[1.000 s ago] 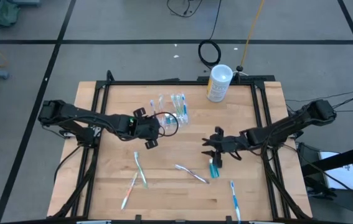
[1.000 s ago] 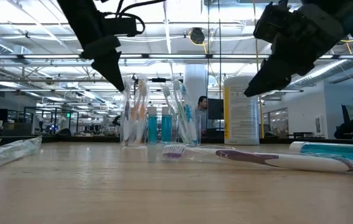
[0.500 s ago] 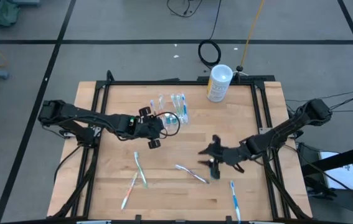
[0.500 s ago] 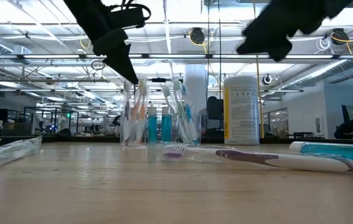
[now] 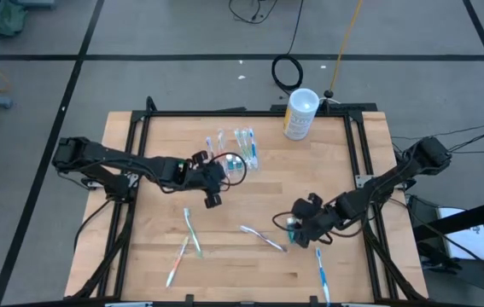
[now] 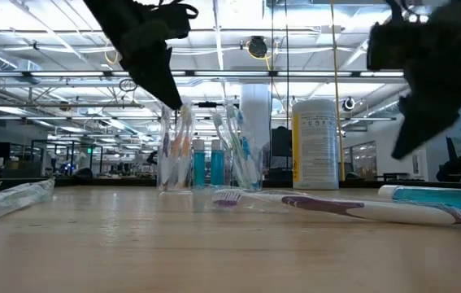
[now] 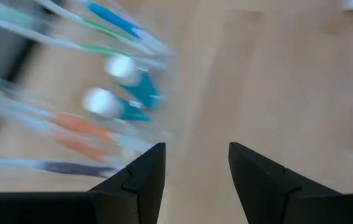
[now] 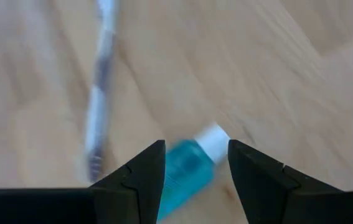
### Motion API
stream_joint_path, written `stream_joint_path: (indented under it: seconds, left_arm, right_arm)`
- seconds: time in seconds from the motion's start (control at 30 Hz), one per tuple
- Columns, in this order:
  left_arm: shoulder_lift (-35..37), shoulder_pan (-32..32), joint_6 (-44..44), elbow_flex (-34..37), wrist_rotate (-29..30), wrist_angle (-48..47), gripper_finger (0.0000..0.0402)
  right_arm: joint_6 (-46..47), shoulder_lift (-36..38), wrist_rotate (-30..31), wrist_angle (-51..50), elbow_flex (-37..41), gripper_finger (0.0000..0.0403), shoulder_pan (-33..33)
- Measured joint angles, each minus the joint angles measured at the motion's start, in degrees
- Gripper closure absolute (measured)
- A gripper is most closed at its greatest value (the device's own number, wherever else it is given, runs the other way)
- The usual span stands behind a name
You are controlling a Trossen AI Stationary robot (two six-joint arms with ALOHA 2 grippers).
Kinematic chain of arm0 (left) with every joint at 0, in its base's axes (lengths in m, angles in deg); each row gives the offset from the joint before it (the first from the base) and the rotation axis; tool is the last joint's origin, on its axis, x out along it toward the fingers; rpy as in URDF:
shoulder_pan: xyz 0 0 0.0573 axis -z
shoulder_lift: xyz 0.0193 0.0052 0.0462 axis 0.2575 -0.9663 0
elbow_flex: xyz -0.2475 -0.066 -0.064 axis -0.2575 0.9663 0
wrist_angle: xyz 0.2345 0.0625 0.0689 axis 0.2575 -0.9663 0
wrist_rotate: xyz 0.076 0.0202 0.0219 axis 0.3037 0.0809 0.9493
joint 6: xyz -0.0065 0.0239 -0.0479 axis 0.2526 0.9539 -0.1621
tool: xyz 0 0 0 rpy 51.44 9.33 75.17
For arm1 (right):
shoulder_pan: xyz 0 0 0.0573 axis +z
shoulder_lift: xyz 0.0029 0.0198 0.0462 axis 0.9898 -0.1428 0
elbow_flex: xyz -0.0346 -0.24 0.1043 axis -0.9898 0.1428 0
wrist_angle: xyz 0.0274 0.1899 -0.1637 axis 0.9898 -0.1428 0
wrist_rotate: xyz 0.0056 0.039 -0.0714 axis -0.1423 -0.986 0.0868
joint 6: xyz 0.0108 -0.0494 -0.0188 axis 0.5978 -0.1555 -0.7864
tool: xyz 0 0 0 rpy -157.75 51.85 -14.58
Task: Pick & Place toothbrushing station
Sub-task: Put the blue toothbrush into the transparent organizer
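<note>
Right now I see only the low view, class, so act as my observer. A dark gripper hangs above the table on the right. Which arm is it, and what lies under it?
Observer: The high view shows it is the right gripper, over the loose toothpaste tube.
Operator: Are its fingers open?
Observer: Yes. In the right wrist view they stand apart, and the tube shows in the gap.
Operator: And the other arm?
Observer: From above, the left gripper is beside the clear holder, not over it.
</note>
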Motion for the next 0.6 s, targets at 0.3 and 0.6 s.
stream_joint_path:
  seconds: [0.3,0.6]
  left_arm:
    - [0.0,6.0,-17.62,0.0,-10.63,-4.04,0.022]
    - [-0.02,10.35,-29.69,0.0,-6.4,-11.54,0.022]
  right_arm:
    - [10.31,0.01,-6.39,-3.21,3.98,0.0236,0.37]
    - [20.25,2.63,-23.69,-6.21,3.98,0.0236,1.6]
